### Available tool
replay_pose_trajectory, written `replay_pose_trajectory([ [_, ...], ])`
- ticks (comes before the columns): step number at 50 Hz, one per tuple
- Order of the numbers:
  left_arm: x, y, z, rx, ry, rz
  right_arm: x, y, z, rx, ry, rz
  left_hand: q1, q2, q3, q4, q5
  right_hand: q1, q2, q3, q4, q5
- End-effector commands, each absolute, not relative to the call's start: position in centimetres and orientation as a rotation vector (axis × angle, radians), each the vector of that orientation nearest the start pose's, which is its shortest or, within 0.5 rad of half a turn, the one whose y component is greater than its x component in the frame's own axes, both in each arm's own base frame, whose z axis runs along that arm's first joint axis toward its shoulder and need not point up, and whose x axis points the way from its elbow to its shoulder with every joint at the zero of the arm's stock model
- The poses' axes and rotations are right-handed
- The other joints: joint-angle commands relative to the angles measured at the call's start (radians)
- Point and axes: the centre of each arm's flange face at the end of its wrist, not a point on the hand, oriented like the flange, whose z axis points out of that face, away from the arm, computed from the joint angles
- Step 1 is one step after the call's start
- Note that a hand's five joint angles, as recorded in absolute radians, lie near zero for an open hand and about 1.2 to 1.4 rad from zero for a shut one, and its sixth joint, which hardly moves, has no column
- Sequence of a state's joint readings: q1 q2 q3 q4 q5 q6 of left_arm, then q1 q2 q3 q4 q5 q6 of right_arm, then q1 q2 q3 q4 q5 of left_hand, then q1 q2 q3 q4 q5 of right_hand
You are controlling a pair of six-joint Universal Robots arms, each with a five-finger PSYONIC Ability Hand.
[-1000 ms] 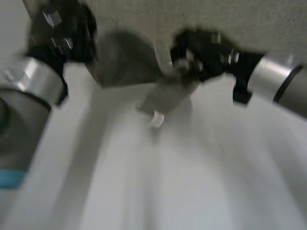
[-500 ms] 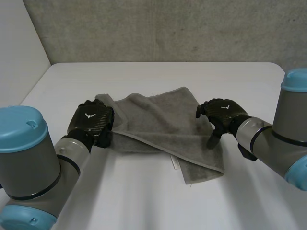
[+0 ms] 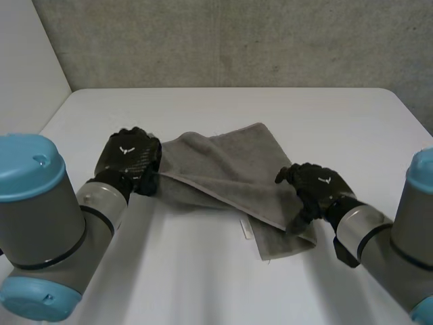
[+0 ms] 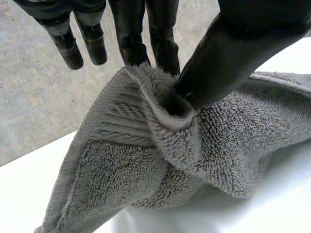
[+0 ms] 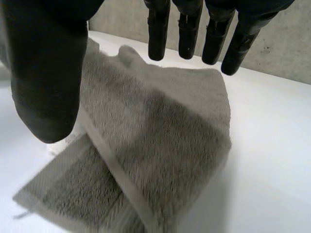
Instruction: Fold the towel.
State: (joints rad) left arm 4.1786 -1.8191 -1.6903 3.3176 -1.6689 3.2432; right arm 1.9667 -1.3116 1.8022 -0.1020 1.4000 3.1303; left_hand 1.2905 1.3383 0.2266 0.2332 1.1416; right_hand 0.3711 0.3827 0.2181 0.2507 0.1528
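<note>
White table (image 3: 203, 284) spans lower frame. Grey concrete wall (image 3: 237, 40) across top. Plain white wall (image 3: 20, 61) upper left.

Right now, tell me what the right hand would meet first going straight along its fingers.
The towel: the right hand points its straight fingers at the folded end, seemingly just above it.

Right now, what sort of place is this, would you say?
Probably a robotics lab or test bench, not a home: a plain white table, a rough concrete wall behind it, and a single grey towel with the robot's left hand and right hand at it.
</note>
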Motion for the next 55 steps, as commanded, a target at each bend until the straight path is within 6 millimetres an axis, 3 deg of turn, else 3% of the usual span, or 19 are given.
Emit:
replay_pose_trajectory([
  [1, -27.9, -22.6, 22.2, 0.670, 2.527, -2.132, 25.8, -22.2, 13.6, -0.634, 2.328, -1.531, 0.106, 0.058, -0.052, -0.059, 0.080, -0.057, -0.069, -0.044, -0.076, -0.013],
  [5, -27.7, -22.8, 22.5, 0.620, 2.572, -2.127, 26.2, -22.8, 12.0, -0.714, 2.360, -1.572, 0.106, 0.058, -0.052, -0.059, 0.080, -0.045, -0.057, -0.044, -0.076, -0.002],
  [14, -27.5, -22.5, 22.4, 0.594, 2.610, -2.112, 27.1, -24.4, 11.6, -0.732, 2.355, -1.650, 0.106, 0.058, -0.052, -0.059, 0.080, 0.043, 0.031, -0.044, -0.076, 0.086],
  [17, -27.5, -22.4, 22.4, 0.593, 2.612, -2.107, 27.4, -24.9, 11.6, -0.720, 2.338, -1.681, 0.106, 0.058, -0.052, -0.059, 0.080, 0.280, 0.269, -0.044, -0.076, 0.324],
  [22, -27.3, -22.4, 22.4, 0.588, 2.613, -2.101, 27.3, -26.4, 12.6, -0.645, 2.271, -1.785, 0.106, 0.058, -0.052, -0.059, 0.080, 1.024, 1.013, -0.044, -0.076, 1.068],
  [25, -26.8, -22.7, 22.4, 0.565, 2.611, -2.091, 27.3, -26.5, 13.2, -0.632, 2.249, -1.798, 0.106, 0.058, -0.052, -0.059, 0.080, 1.025, 1.014, -0.044, -0.076, 1.069],
  [30, -25.5, -23.1, 21.9, 0.532, 2.614, -2.039, 25.9, -27.4, 18.4, -0.658, 2.134, -1.838, 0.106, 0.058, -0.052, -0.059, 0.080, 1.025, 1.014, -0.044, -0.076, 1.069],
  [36, -24.8, -24.7, 22.1, 0.480, 2.580, -2.054, 26.0, -27.9, 21.1, -0.765, 2.093, -1.647, 0.106, 0.058, -0.052, -0.059, 0.080, 1.025, 1.014, -0.044, -0.076, 1.069],
  [41, -26.0, -28.5, 22.8, 0.477, 2.503, -2.122, 26.2, -33.1, 25.6, -0.759, 2.079, -1.693, 0.106, 0.058, -0.052, -0.059, 0.080, 1.025, 1.014, -0.044, -0.076, 1.069],
  [42, -26.7, -30.2, 23.8, 0.500, 2.435, -2.172, 26.3, -33.1, 25.6, -0.759, 2.079, -1.693, 0.106, 0.058, -0.052, -0.059, 0.080, 1.025, 1.014, -0.044, -0.076, 1.069],
  [43, -27.3, -31.6, 25.3, 0.517, 2.345, -2.236, 26.5, -34.5, 27.9, -0.748, 2.048, -1.770, 0.106, 0.058, -0.052, -0.059, 0.080, 1.025, 1.014, -0.044, -0.076, 1.069],
  [44, -27.3, -31.6, 25.3, 0.517, 2.344, -2.236, 26.8, -35.5, 30.7, -0.737, 1.990, -1.859, 0.106, 0.058, -0.052, -0.059, 0.080, 1.025, 1.014, -0.044, -0.076, 1.069],
  [45, -28.2, -32.8, 27.3, 0.538, 2.235, -2.313, 26.8, -35.5, 30.7, -0.737, 1.989, -1.860, 0.106, 0.058, -0.052, -0.059, 0.080, 1.025, 1.014, -0.044, -0.076, 1.069],
  [46, -28.5, -33.6, 29.8, 0.533, 2.123, -2.398, 27.1, -35.9, 34.0, -0.718, 1.879, -1.977, 0.106, 0.058, -0.052, -0.059, 0.080, 1.025, 1.014, -0.044, -0.076, 1.069],
  [47, -28.5, -33.6, 29.8, 0.533, 2.121, -2.399, 27.1, -35.9, 34.1, -0.718, 1.877, -1.979, 0.106, 0.058, -0.052, -0.059, 0.080, 1.025, 1.014, -0.044, -0.076, 1.069],
  [49, -29.2, -33.6, 34.6, 0.517, 1.945, -2.570, 27.5, -35.8, 40.0, -0.650, 1.621, -2.209, 0.106, 0.058, -0.052, -0.059, 0.080, 1.025, 1.014, -0.044, -0.076, 1.069],
  [50, -29.2, -33.6, 34.6, 0.517, 1.944, -2.570, 27.5, -35.8, 40.0, -0.650, 1.619, -2.210, 0.106, 0.058, -0.052, -0.059, 0.080, 1.025, 1.014, -0.044, -0.076, 1.069],
  [52, -28.7, -32.0, 39.4, 0.438, 1.769, -2.756, 27.4, -34.8, 42.5, -0.560, 1.436, -2.281, 0.106, 0.058, -0.052, -0.059, 0.080, 1.025, 1.014, -0.044, -0.076, 1.069],
  [55, -27.9, -30.8, 41.4, 0.386, 1.681, -2.840, 26.5, -32.8, 43.1, -0.544, 1.341, -2.307, 0.106, 0.058, -0.052, -0.059, 0.080, 1.025, 1.014, -0.044, -0.076, 1.069],
])
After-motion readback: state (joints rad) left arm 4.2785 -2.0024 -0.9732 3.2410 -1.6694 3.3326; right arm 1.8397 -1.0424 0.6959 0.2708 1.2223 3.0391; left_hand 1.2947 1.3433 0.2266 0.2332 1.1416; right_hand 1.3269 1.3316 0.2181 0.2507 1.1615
